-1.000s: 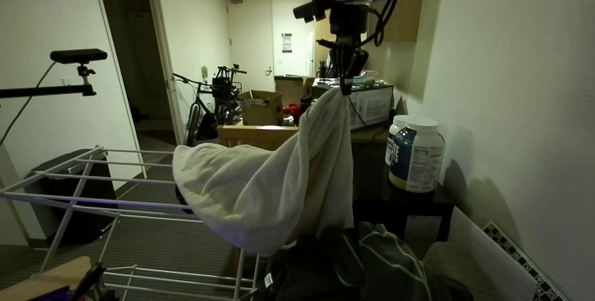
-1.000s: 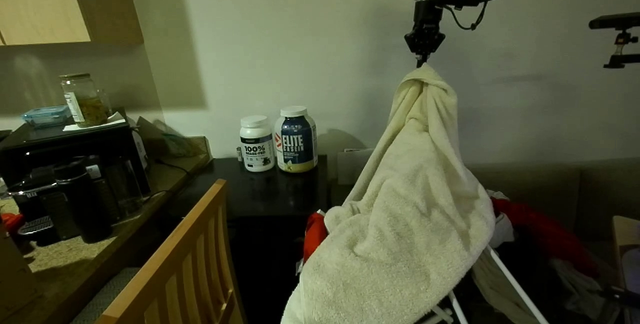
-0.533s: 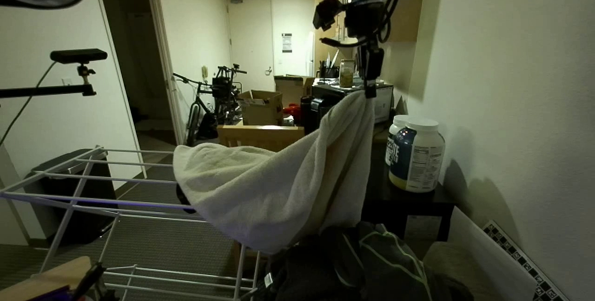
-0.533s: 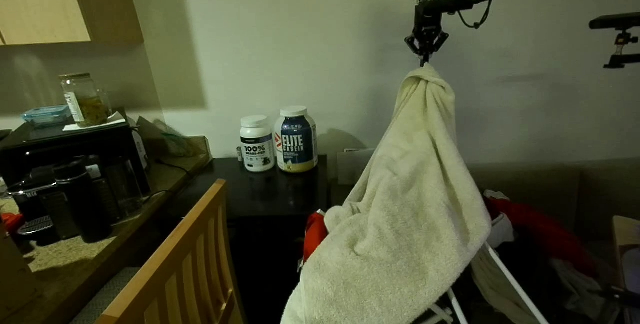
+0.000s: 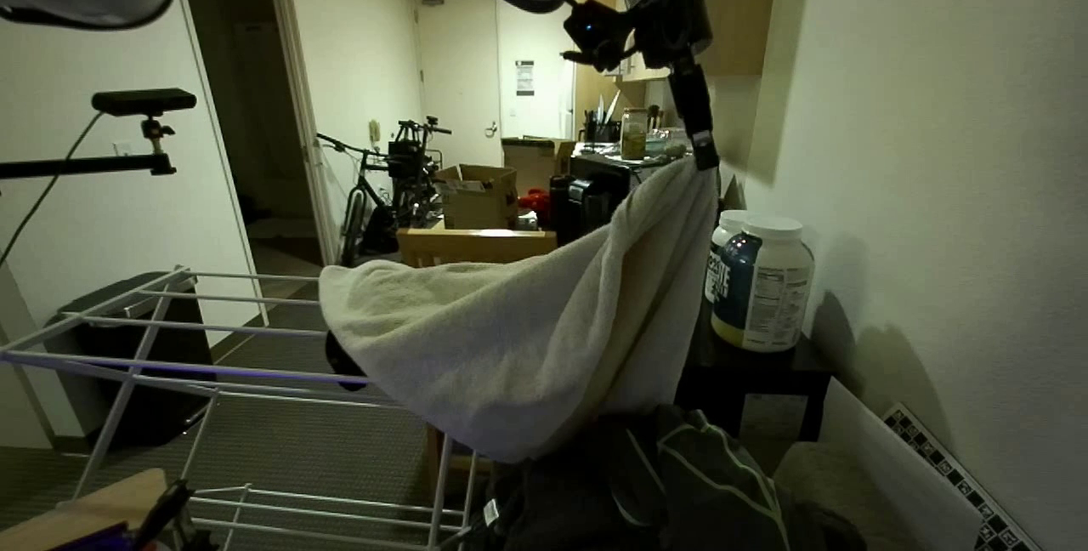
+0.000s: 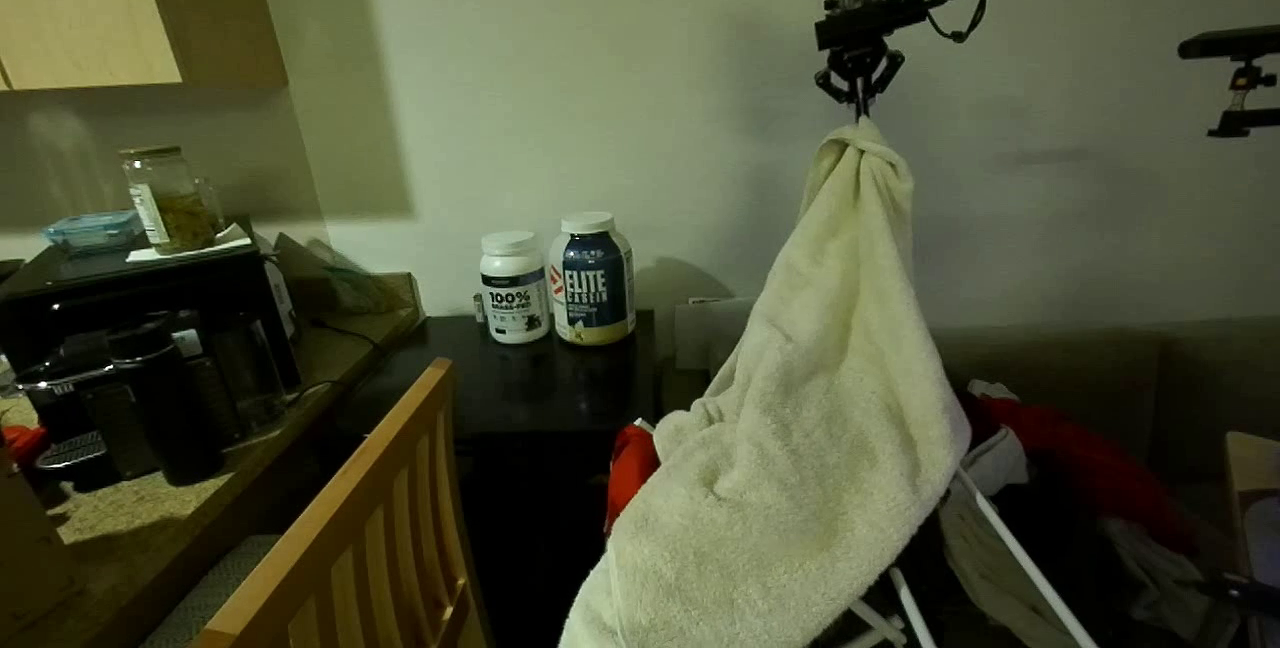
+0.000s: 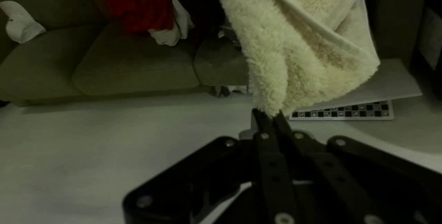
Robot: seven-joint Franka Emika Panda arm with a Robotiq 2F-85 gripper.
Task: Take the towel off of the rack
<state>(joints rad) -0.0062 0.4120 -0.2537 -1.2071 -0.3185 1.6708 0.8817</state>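
The cream towel [image 5: 510, 338] hangs from my gripper [image 5: 705, 161] at one gathered corner. Its other end lies over the rods of the pale wire rack [image 5: 255, 372], and the middle sags between them. In the other exterior view the towel [image 6: 800, 428] rises to a peak at the gripper [image 6: 862, 114] and covers most of the rack, leaving a white leg [image 6: 1025, 556] showing. In the wrist view the gripper [image 7: 271, 115] is shut on the towel [image 7: 293, 54], whose pinched edge sits between the fingertips.
Two tubs [image 6: 590, 278] stand on a black table by the wall. A slatted wooden chair [image 6: 330, 498] stands beside the rack. A dark heap of clothes [image 5: 586, 491] lies below the towel. A sofa [image 7: 138, 65] shows in the wrist view. A camera [image 5: 144, 102] sits on a bar.
In an exterior view, my gripper has moved right and tilted, drawing the held corner with it toward the tubs. The towel is stretched more; its end on the rack has barely shifted.
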